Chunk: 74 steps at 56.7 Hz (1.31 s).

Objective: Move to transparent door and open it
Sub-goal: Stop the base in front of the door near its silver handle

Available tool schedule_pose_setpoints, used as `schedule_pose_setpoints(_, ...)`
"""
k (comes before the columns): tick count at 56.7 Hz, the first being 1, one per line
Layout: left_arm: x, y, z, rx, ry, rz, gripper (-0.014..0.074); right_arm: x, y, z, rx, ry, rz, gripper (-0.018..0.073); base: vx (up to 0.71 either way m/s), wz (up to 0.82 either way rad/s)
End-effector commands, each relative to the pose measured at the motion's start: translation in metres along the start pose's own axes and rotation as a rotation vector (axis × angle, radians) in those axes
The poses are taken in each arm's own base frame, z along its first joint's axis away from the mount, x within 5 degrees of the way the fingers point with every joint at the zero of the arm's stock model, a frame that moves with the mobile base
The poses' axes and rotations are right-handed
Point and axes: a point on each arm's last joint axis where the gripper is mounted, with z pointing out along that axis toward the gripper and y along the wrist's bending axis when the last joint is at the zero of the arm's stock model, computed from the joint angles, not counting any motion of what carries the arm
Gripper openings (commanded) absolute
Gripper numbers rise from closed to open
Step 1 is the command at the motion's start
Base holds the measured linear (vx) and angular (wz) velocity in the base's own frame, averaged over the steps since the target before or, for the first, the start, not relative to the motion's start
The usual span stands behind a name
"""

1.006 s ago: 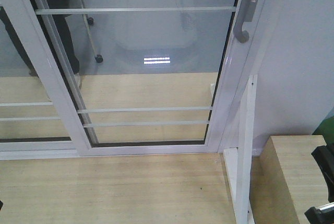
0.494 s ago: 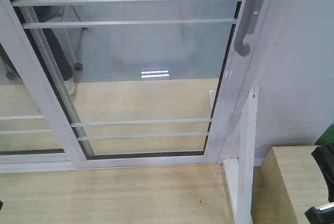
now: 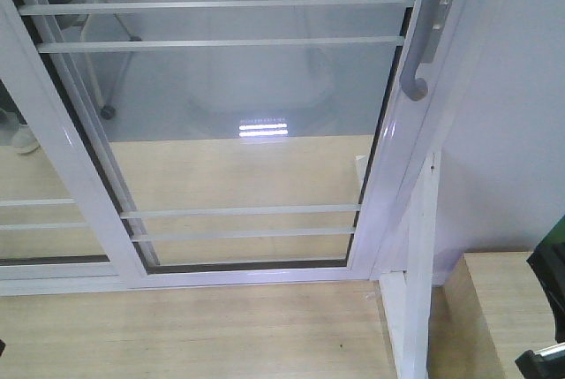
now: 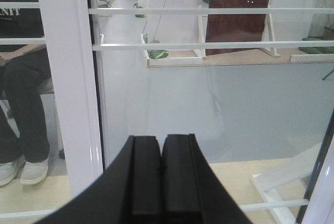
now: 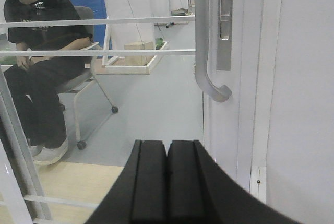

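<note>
The transparent door (image 3: 256, 114) fills the front view: clear glass in a white frame with thin horizontal bars. Its curved grey pull handle (image 3: 415, 74) and lock plate sit on the right stile. In the right wrist view the handle (image 5: 204, 62) hangs above and right of my right gripper (image 5: 167, 148), which is shut and empty, well short of it. My left gripper (image 4: 160, 143) is shut and empty, facing the glass near the left stile (image 4: 68, 78). The door stands closed against the right jamb.
A second white-framed glass panel (image 3: 35, 193) without a handle overlaps on the left. A white post (image 3: 415, 255) and a wooden block (image 3: 503, 308) stand at the right. Beyond the glass a person (image 5: 42, 51) sits on a wheeled chair.
The view has moved closer to the door and turned slightly; the handle and bars have slid down and right in the front view. The person's legs have slid to the left edge of that view.
</note>
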Motion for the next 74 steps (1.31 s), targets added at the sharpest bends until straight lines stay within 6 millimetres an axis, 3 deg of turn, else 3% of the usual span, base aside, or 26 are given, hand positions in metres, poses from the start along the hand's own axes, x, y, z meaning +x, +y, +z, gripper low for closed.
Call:
schedule_pose_setpoints(1, -0.0057, -0.0004, -0.0008, 0.008, -0.093, -0.014, 0.0003, -0.0070, 0.0004, 0.0002, -0.003, -0.075, -0.012, 0.0001, 0.00, 0.00)
schedule_pose_setpoints(61, -0.0057, -0.0004, -0.0008, 0.008, -0.093, -0.014, 0.0003, -0.0048, 0.0002, 0.0003, 0.000, -0.051, -0.013, 0.0001, 0.00, 0.00)
schedule_pose_setpoints(74, -0.0114, -0.0004, -0.0015, 0.009, -0.157, -0.014, 0.0003, -0.0107, 0.0008, -0.0002, -0.007, -0.116, -0.016, 0.0001, 0.00, 0.00)
